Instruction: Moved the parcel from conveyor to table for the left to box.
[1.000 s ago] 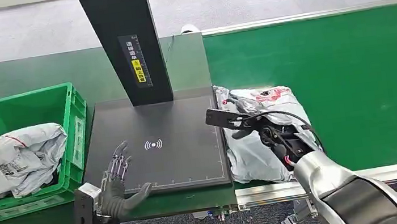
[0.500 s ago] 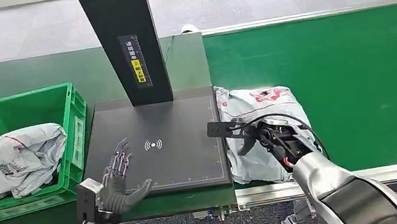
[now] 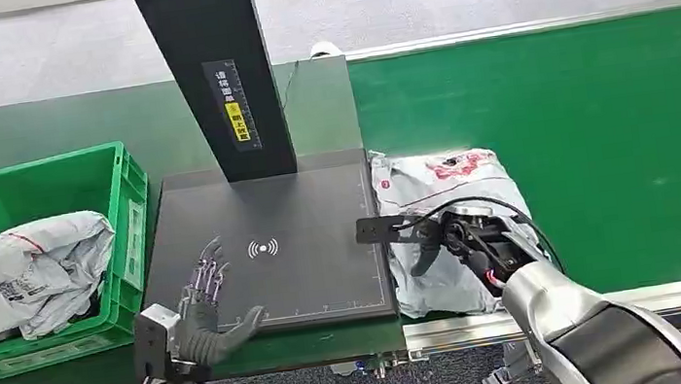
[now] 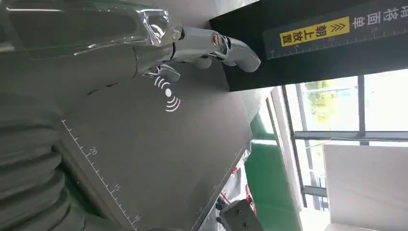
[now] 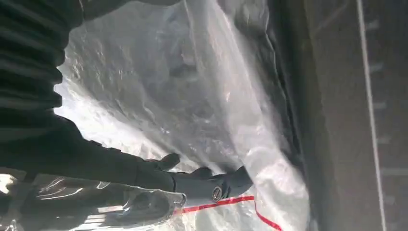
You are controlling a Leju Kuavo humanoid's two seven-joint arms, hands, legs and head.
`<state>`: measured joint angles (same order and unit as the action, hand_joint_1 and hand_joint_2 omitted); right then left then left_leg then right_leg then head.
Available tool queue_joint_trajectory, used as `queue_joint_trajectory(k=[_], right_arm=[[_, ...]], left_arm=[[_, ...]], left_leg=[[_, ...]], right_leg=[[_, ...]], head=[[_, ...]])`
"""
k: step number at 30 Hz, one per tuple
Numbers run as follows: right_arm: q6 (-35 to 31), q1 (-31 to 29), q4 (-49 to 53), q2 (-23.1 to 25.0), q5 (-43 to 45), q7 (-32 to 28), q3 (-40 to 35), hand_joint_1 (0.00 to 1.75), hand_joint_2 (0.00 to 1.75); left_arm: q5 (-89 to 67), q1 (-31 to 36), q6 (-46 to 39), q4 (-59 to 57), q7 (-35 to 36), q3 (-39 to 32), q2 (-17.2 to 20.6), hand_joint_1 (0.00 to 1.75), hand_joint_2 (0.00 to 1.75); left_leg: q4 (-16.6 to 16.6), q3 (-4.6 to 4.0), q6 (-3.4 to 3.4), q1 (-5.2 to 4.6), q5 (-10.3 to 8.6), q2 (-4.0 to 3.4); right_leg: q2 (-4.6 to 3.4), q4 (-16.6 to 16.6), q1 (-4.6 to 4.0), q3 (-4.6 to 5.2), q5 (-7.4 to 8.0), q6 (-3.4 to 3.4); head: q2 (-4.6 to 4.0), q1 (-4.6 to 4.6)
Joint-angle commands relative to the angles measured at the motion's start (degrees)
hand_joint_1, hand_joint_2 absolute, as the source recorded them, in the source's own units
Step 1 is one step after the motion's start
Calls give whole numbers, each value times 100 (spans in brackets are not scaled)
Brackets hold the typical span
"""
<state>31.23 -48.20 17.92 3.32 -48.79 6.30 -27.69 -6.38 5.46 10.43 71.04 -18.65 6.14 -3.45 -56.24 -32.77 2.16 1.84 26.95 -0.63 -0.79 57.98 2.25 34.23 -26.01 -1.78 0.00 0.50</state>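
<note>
The parcel under the right hand is showing pale grey plastic with red print, and a thin red line is running just past the dark fingertips. Ahead of the left hand, whose fingers are looking dark with a purplish sheen, the black pad is bearing a white wave symbol and white ruler ticks. The black post is carrying a yellow label. The crate is showing bright green, the belt green.
</note>
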Motion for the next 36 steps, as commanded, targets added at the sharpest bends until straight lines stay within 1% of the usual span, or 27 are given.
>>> queue_joint_trajectory(k=[1, 5, 6, 10, 14, 15, 16, 22, 29, 33, 34, 36], right_arm=[[194, 24, -316, 68, -43, -39, -312, 0, 175], [293, 147, -331, 159, -143, -62, -491, 0, 175], [680, 203, -329, 185, -178, -367, -634, 0, 175], [621, 398, -318, 167, -230, -455, -817, 0, 175], [587, 370, -311, 88, -238, -449, -880, 0, 175], [586, 352, -294, 81, -265, -482, -923, 54, 175], [598, 334, -298, 81, -280, -489, -954, 175, 175], [611, 297, -294, 72, -257, -497, -971, 175, 175], [360, 276, -257, 60, -227, -467, -938, 175, 175], [-248, 143, -175, 57, -109, -638, -932, 175, 175], [-503, 88, -120, 53, -35, -699, -864, 175, 175], [-882, -33, -69, 58, 53, -809, -801, 175, 175]], left_arm=[[6, 274, -9, -505, 31, 171, -38, 0, 175], [47, 371, -4, -566, 52, 223, -39, 0, 175], [53, 441, 39, -637, 69, 274, -36, 0, 175], [54, 456, 11, -678, 71, 360, -51, 0, 175], [85, 406, 6, -656, 54, 377, -32, 0, 175], [88, 406, 3, -646, 52, 381, -31, 0, 175], [91, 406, 0, -634, 51, 384, -26, 0, 175], [118, 424, -19, -605, 50, 354, -1, 0, 175], [151, 382, -45, -563, 43, 352, 29, 0, 175], [188, 184, -75, -348, -17, 308, 90, 0, 175], [210, 135, -74, -252, -23, 276, 116, 0, 175], [242, 55, -77, -121, -23, 210, 156, 0, 175]], left_leg=[[8, 11, -13, 0, -2, 14], [7, 10, -10, 2, -1, 12], [11, 16, -14, 2, -2, 15], [13, 21, -13, 5, -2, 19], [20, 34, -18, 3, -3, 14], [15, 29, -14, 4, -2, 11], [12, 27, -12, 4, -1, 11], [11, 29, -12, 4, -1, 11], [15, 34, -16, 4, -2, 15], [11, 31, -14, 2, 0, 4], [15, 33, -19, 3, -2, 5], [2, 19, -11, 0, 2, -7]], right_leg=[[16, -8, -4, -16, -2, 16], [14, -8, -6, -15, -1, 14], [19, -12, -7, -21, -1, 19], [22, -16, -10, -28, -2, 18], [22, -23, -9, -38, 0, 23], [18, -17, -9, -31, -1, 19], [18, -15, -8, -28, -1, 17], [17, -14, -9, -31, -1, 17], [22, -19, -10, -38, 0, 22], [9, -13, -7, -31, 0, 19], [12, -18, -9, -34, 3, 25], [-2, -2, -4, -15, 1, 14]], head=[[0, 2], [0, 0], [0, 2], [0, 2], [0, 2], [0, 0], [0, 2], [0, 2], [0, 2], [0, 2], [0, 2], [0, 2]])
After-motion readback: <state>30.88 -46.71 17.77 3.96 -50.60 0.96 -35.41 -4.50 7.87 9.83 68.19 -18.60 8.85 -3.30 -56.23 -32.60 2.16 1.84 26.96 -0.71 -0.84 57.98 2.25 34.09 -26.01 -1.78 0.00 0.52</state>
